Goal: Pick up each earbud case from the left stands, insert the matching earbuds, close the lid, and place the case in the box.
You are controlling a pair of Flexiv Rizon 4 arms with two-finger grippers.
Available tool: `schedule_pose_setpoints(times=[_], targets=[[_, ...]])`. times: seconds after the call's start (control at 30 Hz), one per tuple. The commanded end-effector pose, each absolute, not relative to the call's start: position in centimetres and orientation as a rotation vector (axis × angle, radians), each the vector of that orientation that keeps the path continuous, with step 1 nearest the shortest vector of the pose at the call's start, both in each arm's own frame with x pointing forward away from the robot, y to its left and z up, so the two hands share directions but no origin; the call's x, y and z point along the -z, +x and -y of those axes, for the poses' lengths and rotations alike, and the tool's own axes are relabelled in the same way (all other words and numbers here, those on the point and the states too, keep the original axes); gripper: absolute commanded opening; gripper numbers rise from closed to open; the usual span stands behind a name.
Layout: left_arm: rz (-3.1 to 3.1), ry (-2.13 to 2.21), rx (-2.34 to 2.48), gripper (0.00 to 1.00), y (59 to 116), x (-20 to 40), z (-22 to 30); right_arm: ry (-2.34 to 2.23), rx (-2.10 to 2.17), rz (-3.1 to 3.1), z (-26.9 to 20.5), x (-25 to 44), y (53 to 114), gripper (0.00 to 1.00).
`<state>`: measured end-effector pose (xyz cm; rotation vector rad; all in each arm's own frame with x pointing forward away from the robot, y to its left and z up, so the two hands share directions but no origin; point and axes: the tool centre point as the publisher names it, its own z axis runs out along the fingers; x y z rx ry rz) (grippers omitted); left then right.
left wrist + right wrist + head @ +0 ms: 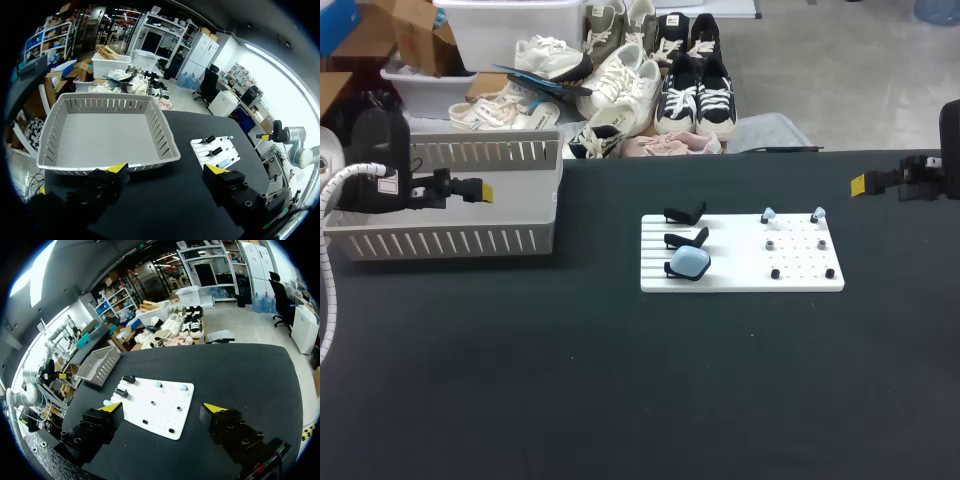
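**Head view.** Our left gripper (482, 190) hangs at the left edge of the frame, in line with the white slotted plastic basket (450, 238) that serves as the box. Our right gripper (860, 184) hangs at the right edge, well apart from everything else. A white grooved board (740, 282) lies at centre right on the black table (570, 380). Three black stands (685, 213) line the board's left side. The upper two are empty, and the lowest carries the pale blue rounded earbud case (690, 262). Two pale blue earbuds (768, 214) sit on pegs at the board's upper right. From this view alone we cannot tell how either gripper's jaws stand.

**Left wrist view.** The left gripper (166, 172) has its jaws wide apart and holds nothing. The basket (107, 162) lies just ahead of it and shows nothing inside. The board (202, 150) lies further off, beyond the one finger.

**Right wrist view.** The right gripper (163, 410) also has its jaws apart and holds nothing. The board (165, 415) lies ahead, between the fingers. The earbud case (107, 402) is just beside one yellow tip, and the earbuds (158, 384) are on the board's far side.

**Procedure.** We judge that the pick of the case has not begun.
- Centre the open fingers over the case, one on each flank and clear of the stand's prongs.
- Close only when both pads face the case body, not its lid seam.
- Lift along the stand's open side and do not drag sideways, so that the board does not shift.
- We cannot tell whether the lid is open, so check this before fetching the earbuds.
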<state>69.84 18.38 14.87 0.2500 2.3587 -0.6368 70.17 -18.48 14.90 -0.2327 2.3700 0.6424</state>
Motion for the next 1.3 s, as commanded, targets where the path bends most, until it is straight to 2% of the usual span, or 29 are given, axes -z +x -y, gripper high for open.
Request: schedule_pose_setpoints(times=[0.03, 0.7, 1.3], targets=[[-2.337, 0.328, 0.621, 1.00, 70.3, -15.0, -17.7, -0.233, -0.641, -2.371, 18.5, -14.9, 70.1, 1.00], [-1.894, 1.218, 0.734, 1.00, 69.6, -15.1, -10.7, -0.233, -0.641, -2.371, 18.5, -14.9, 70.1, 1.00], [-1.655, 1.542, 0.796, 1.00, 69.7, -14.3, -5.1, -0.233, -0.641, -2.371, 18.5, -14.9, 70.1, 1.00]])
